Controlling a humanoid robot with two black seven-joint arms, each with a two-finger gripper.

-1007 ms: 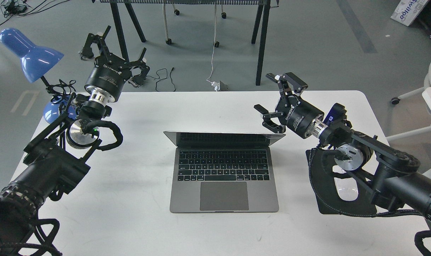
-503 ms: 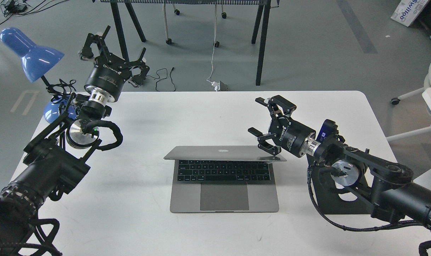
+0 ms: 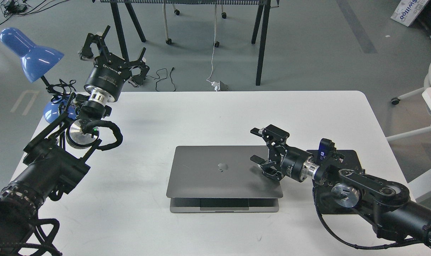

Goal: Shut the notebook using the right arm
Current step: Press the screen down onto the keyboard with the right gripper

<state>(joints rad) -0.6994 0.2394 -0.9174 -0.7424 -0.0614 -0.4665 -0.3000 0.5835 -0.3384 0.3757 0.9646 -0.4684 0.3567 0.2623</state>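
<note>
1. I am pressing the notebook shut with my right arm. The notebook is lying in the middle of the white table, lid nearly down, apple logo up.

2. A thin strip of the base and the trackpad's front edge is showing below the lid's near edge, so I am judging the lid as not fully seated.

3. My right gripper is resting over the right part of the notebook's lid, right of the logo. Its fingers are spread apart and holding nothing; the lower fingertips appear to be touching the lid, though I cannot confirm contact from this angle.

4. My left gripper is hanging well to the left of the notebook and behind it, above the table's far left corner, fingers spread and empty, near the blue lamp.

5. A black mouse pad is lying just right of the notebook, mostly under my right arm.

6. I am reading this as the last stage of closing. The next move calls for a gentle downward push toward the lid's near edge until the gap disappears, then lifting straight off so the notebook is not dragged across the table.
</note>
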